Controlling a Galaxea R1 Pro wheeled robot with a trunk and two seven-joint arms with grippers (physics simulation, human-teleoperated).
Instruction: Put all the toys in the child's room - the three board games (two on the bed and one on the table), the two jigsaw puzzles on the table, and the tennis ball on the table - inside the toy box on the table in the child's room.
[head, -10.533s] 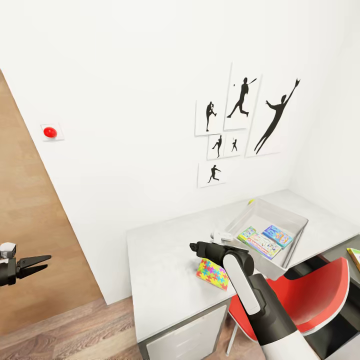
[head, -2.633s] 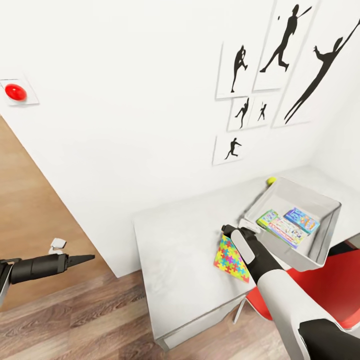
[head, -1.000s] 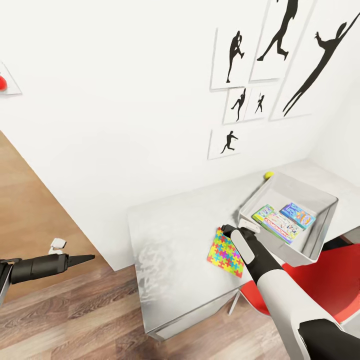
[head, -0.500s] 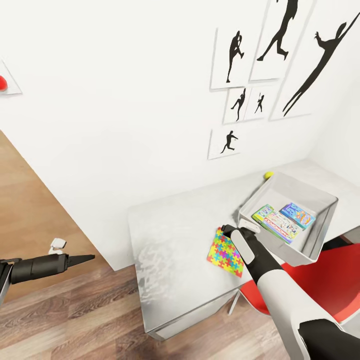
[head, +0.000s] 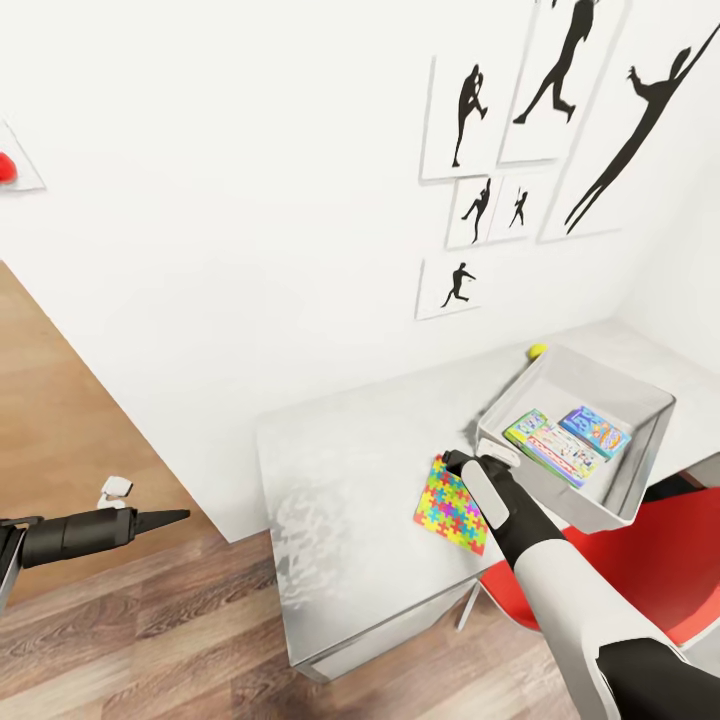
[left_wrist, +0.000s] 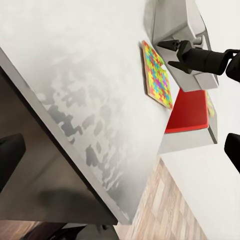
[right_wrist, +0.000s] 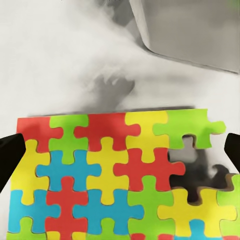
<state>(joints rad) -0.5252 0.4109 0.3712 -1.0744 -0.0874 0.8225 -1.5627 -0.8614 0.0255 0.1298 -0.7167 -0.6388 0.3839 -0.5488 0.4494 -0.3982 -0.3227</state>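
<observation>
A multi-coloured jigsaw puzzle (head: 450, 505) lies flat on the grey table (head: 340, 480), just left of the grey toy box (head: 640, 470). Three board games (head: 568, 440) lie inside the box. The yellow tennis ball (head: 538, 350) rests on the table behind the box, by the wall. My right gripper (head: 456, 462) hovers open over the puzzle's far edge beside the box; its wrist view looks straight down at the puzzle (right_wrist: 110, 175) and the box wall (right_wrist: 185, 30). My left gripper (head: 168, 517) hangs open over the floor, left of the table, with nothing in it.
A red chair (head: 670, 560) is tucked in under the table below the toy box. The table's left part (left_wrist: 75, 75) is bare. Black silhouette posters (head: 520, 130) hang on the white wall, and a red button (head: 5, 167) sits far left. Wood floor (head: 150, 640) lies below.
Nothing has moved in the last second. Before that the camera drew closer and shifted, and my left arm turned to point at the table.
</observation>
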